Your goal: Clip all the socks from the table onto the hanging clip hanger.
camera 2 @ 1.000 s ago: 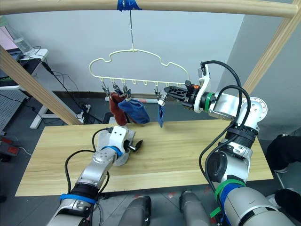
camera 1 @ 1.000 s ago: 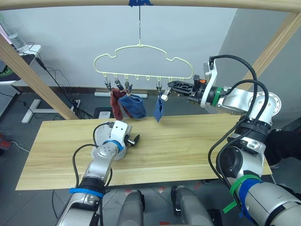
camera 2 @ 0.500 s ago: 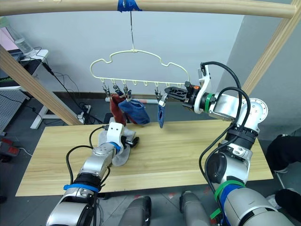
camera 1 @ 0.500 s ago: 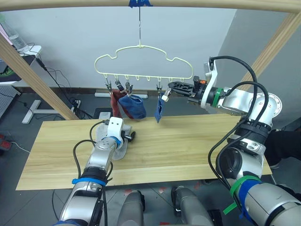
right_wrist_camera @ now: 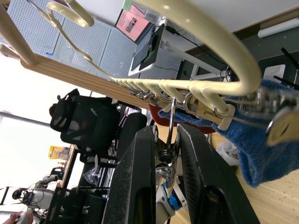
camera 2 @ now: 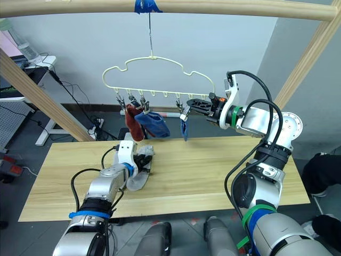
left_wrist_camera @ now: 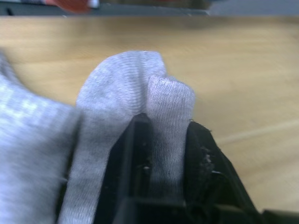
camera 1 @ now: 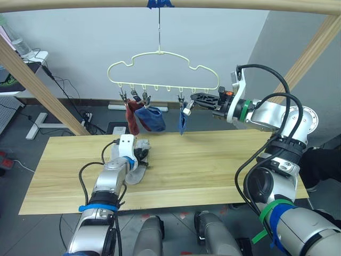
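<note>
A pale yellow-green clip hanger (camera 1: pixel 160 54) hangs from the top pole. Clipped to it are a rust red sock (camera 1: pixel 131 118), a blue sock (camera 1: pixel 149 119) and a second blue sock (camera 1: pixel 182 122). My right gripper (camera 1: pixel 194 97) reaches in from the right and is shut on a free metal clip (right_wrist_camera: pixel 169 163) beside the second blue sock. On the wooden table (camera 1: pixel 224 160) lies a light grey sock (camera 1: pixel 135 173). My left gripper (camera 1: pixel 142 155) rests on its far end, and the left wrist view shows a fold of the grey sock (left_wrist_camera: pixel 140 88) pinched between the black fingers (left_wrist_camera: pixel 201 154).
A round wooden pole frame surrounds the table: a top bar (camera 1: pixel 224 5), a slanted pole on the left (camera 1: pixel 37 88) and another on the right (camera 1: pixel 314 50). Cables and a power strip lie on the floor behind the table.
My left gripper has come down a little onto the grey sock and closed from wide open onto a fold of it. The right arm and the hanger have stayed where they were.
</note>
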`<state>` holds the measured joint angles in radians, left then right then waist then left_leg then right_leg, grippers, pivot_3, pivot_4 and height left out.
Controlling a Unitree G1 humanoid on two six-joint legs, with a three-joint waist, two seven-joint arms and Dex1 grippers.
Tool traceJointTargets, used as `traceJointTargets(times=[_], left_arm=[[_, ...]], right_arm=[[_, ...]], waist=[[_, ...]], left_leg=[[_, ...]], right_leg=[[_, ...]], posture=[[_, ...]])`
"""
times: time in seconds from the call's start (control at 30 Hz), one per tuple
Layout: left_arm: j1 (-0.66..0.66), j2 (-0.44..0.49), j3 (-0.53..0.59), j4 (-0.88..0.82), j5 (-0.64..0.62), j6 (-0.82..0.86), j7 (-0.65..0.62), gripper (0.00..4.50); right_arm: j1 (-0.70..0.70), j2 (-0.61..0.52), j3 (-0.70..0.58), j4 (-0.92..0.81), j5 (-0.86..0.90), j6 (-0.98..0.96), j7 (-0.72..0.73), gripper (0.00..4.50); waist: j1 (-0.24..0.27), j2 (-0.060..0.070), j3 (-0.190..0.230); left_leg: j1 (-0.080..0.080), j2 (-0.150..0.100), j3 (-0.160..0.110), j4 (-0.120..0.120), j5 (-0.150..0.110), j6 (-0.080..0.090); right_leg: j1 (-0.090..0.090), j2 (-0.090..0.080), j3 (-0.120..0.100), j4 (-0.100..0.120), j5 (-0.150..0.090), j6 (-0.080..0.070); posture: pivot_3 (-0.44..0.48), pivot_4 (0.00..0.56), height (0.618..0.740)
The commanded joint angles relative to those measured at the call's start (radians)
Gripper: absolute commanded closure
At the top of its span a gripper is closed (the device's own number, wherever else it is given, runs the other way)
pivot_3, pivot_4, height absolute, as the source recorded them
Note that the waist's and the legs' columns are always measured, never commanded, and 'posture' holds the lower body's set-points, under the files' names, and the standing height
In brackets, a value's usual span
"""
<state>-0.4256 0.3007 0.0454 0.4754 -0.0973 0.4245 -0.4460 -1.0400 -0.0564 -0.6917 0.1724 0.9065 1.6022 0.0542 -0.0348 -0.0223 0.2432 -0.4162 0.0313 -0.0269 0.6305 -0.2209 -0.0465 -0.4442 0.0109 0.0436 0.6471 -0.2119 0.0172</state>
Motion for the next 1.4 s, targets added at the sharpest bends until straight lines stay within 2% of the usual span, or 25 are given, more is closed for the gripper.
traceJointTargets(times=[0.03,0.13,0.23,0.4,0.53,0.67,0.83,1.03,1.4], left_arm=[[0.076,0.038,-0.050,-0.189,-0.030,0.056,-0.102,4.07],[0.141,0.103,-0.080,-0.362,-0.035,0.080,-0.169,4.48],[0.174,0.139,-0.073,-0.465,-0.056,0.070,-0.207,4.48],[0.232,0.173,-0.037,-0.696,-0.188,0.051,-0.324,4.48],[0.268,0.209,-0.044,-0.780,-0.209,-0.096,-0.410,4.48],[0.275,0.224,-0.048,-0.760,-0.155,-0.295,-0.432,4.48],[0.259,0.212,-0.047,-0.681,-0.085,-0.491,-0.391,4.48],[0.234,0.171,-0.044,-0.649,-0.064,-0.599,-0.330,4.48],[0.211,0.154,-0.052,-0.577,-0.054,-0.705,-0.294,4.48]], right_arm=[[-0.027,0.000,-0.012,-0.012,0.013,0.001,-0.003,3.83],[-0.029,-0.003,-0.012,-0.010,0.012,0.004,-0.003,3.83],[-0.031,-0.001,-0.018,-0.007,0.013,0.005,-0.007,3.83],[-0.031,0.015,-0.036,-0.011,0.016,0.011,-0.022,3.83],[-0.034,0.019,-0.045,-0.007,0.030,0.012,-0.031,3.83],[-0.041,0.022,-0.061,0.006,0.051,0.012,-0.050,3.83],[-0.051,0.027,-0.085,0.028,0.090,0.012,-0.090,3.83],[-0.071,0.049,-0.141,0.064,0.162,0.012,-0.191,3.83],[-0.048,0.064,-0.119,0.059,0.292,0.012,-0.308,3.83]], waist=[[0.000,0.000,0.000],[-0.001,-0.001,0.001],[-0.002,0.000,0.001],[-0.004,0.000,0.001],[-0.003,0.001,0.002],[-0.004,0.001,0.003],[-0.004,0.002,0.003],[-0.004,0.001,0.003],[-0.007,0.001,0.003]], left_leg=[[0.000,0.000,0.000,0.000,0.000,0.000],[-0.002,0.001,0.000,-0.001,0.000,0.000],[-0.001,0.001,-0.001,-0.001,0.000,0.000],[-0.001,0.001,0.000,-0.001,0.000,0.000],[-0.002,0.001,0.000,-0.001,0.000,0.000],[-0.001,0.001,0.000,-0.001,0.000,0.000],[-0.001,0.001,0.000,-0.001,0.000,0.000],[-0.002,0.001,0.000,-0.001,-0.001,0.001],[-0.002,0.001,0.000,-0.001,-0.001,0.001]], right_leg=[[0.000,0.000,0.000,0.000,0.000,0.000],[-0.001,0.000,0.000,-0.001,0.000,0.000],[-0.002,0.000,0.000,0.000,0.000,0.000],[-0.001,0.000,0.000,-0.001,0.000,0.000],[-0.002,0.000,0.000,-0.002,0.000,0.000],[-0.002,0.001,0.000,-0.002,-0.001,-0.001],[-0.002,0.001,0.000,-0.002,-0.001,-0.001],[-0.002,0.001,0.000,-0.002,-0.001,-0.001],[-0.002,0.001,0.000,-0.002,-0.001,-0.001]], posture=[[-0.008,0.253,0.740],[-0.006,0.260,0.740],[-0.006,0.260,0.740],[0.002,0.272,0.740],[0.004,0.276,0.740],[0.001,0.275,0.740],[-0.002,0.273,0.740],[0.000,0.269,0.740],[0.001,0.264,0.740]])
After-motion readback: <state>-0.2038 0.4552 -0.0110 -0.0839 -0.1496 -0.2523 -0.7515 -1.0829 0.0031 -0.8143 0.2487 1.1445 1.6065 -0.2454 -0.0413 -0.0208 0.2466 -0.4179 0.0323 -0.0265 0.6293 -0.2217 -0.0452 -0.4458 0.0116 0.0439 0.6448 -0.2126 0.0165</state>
